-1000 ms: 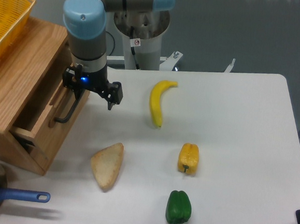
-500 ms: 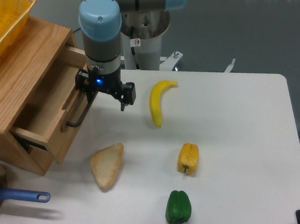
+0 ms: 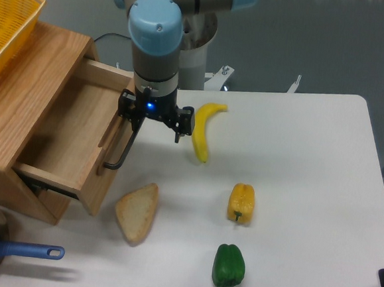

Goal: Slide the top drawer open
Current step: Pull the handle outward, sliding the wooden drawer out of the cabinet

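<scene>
From the fixed camera, the top drawer (image 3: 66,137) stood pulled well out of the wooden cabinet (image 3: 23,90) at the left of the white bench (image 3: 297,165), its plain wooden inside open to view. The black bar handle (image 3: 121,152) ran along the drawer's front panel. The pincer (image 3: 136,111) hung from the arm (image 3: 156,44) right at the upper end of that handle, a small blue light glowing on its body; whether its fingers were clamped on the bar or merely hooked behind it could not be told. A yellow mesh basket (image 3: 9,19) sat on top of the cabinet. On the bench lay a banana (image 3: 201,131) just beside the pincer, a slice of bread (image 3: 137,212) near the drawer's front corner, a yellow pepper (image 3: 240,202) and a green pepper (image 3: 228,266) below it. A pan with a blue handle (image 3: 10,252) showed at the lower left corner.
</scene>
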`<state>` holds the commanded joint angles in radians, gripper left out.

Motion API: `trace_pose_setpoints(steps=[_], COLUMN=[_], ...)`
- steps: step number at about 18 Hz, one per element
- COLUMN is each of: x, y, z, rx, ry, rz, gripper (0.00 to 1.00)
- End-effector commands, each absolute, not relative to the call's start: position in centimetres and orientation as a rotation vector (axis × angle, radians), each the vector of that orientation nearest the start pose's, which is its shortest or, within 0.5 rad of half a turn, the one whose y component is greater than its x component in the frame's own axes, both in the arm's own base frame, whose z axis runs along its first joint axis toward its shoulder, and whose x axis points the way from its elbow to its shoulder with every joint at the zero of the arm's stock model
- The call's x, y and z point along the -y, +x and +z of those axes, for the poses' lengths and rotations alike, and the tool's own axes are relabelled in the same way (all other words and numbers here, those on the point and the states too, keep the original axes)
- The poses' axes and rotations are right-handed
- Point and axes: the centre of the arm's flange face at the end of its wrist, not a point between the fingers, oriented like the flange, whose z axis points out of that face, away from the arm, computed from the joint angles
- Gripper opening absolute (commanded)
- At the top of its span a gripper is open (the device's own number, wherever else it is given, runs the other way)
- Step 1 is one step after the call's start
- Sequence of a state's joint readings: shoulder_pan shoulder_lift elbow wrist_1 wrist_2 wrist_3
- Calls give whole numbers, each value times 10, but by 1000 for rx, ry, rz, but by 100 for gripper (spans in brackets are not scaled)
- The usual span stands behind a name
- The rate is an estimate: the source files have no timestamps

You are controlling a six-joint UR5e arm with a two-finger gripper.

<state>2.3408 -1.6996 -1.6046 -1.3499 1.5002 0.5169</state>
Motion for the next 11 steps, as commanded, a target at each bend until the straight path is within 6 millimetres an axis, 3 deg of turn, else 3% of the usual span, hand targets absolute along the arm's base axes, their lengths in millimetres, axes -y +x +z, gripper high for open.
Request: trace_pose_setpoints(steps=[6, 11], x=[-503, -499], y=[-299, -312], z=[427, 424], rx=[392, 423], ry=[-3043, -3043], rz=[-46, -49], gripper=[100, 100])
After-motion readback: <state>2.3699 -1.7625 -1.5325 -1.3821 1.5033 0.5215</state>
